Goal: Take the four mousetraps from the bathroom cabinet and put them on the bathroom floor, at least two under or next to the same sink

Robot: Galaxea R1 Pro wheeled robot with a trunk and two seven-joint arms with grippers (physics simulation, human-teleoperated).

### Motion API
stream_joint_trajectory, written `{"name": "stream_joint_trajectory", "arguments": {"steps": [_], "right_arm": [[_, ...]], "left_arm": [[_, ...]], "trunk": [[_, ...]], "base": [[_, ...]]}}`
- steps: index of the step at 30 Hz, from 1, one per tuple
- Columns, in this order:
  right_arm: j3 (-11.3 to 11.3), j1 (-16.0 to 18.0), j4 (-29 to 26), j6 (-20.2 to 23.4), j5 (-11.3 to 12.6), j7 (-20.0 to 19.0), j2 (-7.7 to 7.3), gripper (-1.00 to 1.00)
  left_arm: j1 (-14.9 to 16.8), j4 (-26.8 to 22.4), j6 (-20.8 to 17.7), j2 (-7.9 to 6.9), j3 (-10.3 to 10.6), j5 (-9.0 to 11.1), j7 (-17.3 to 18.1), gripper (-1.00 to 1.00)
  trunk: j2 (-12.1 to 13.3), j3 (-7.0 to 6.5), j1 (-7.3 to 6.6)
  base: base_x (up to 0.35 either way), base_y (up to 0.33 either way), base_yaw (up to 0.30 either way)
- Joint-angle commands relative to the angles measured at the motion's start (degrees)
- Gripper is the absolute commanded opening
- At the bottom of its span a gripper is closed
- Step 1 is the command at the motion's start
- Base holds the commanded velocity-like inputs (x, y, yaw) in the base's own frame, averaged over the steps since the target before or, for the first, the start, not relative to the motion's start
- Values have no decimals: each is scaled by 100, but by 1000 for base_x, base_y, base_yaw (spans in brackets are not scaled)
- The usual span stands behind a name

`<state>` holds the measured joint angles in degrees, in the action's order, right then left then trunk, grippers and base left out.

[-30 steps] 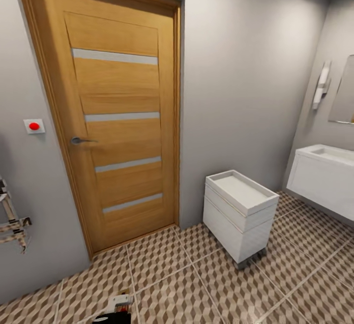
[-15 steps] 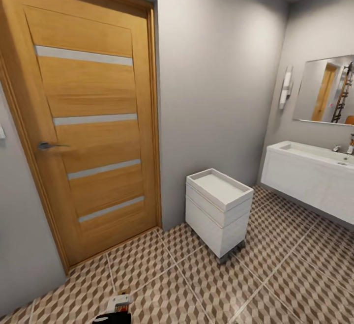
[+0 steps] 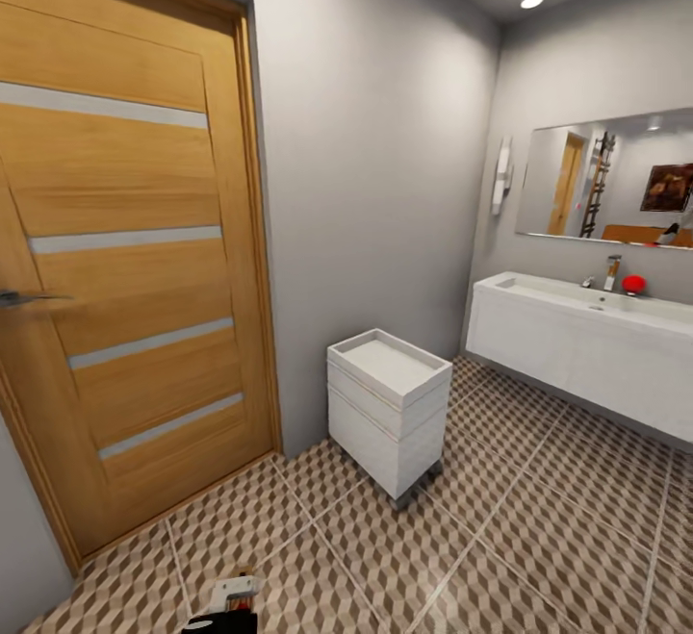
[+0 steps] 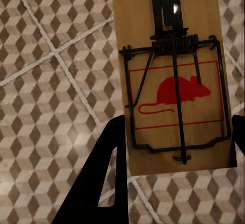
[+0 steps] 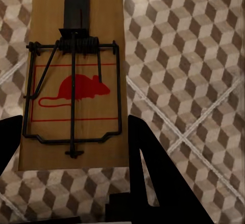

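Left jaws clamp a mousetrap [image 4: 173, 76], right jaws clamp another mousetrap [image 5: 76, 76], red mouse emblems, no lettering.

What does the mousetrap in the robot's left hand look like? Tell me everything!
The mousetrap is a flat tan wooden board with a red mouse drawn inside a red rectangle. Black wire parts lie over it: a coiled spring, a square bar and a thin rod. The left gripper holds it between its dark fingers, above the cube-patterned floor.
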<state>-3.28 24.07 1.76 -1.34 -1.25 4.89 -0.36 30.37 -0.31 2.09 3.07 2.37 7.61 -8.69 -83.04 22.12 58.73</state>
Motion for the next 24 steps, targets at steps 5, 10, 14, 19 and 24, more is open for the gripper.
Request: {"name": "stream_joint_trajectory", "arguments": {"steps": [5, 10, 14, 19, 24], "right_arm": [[-32, 10, 17, -16, 2, 10, 1, -100], [-32, 10, 17, -16, 2, 8, 1, -100], [-32, 10, 17, -16, 2, 10, 1, -100], [-32, 10, 17, -16, 2, 9, 1, -100], [-32, 10, 17, -16, 2, 11, 1, -100]], "left_arm": [[4, 4, 20, 8, 28, 45, -27, -100], [4, 4, 20, 9, 27, 46, -27, -100], [4, 4, 20, 9, 27, 46, -27, -100], [4, 4, 20, 9, 29, 45, -27, -100], [4, 4, 20, 9, 34, 40, -27, -100]], "trunk": [[-4, -9, 0], [-4, -23, 0], [-4, -35, 0], [-4, -50, 0], [-4, -65, 0]], "base": [[0, 0, -278], [0, 0, -278], [0, 0, -278], [0, 0, -278], [0, 0, -278]]}}
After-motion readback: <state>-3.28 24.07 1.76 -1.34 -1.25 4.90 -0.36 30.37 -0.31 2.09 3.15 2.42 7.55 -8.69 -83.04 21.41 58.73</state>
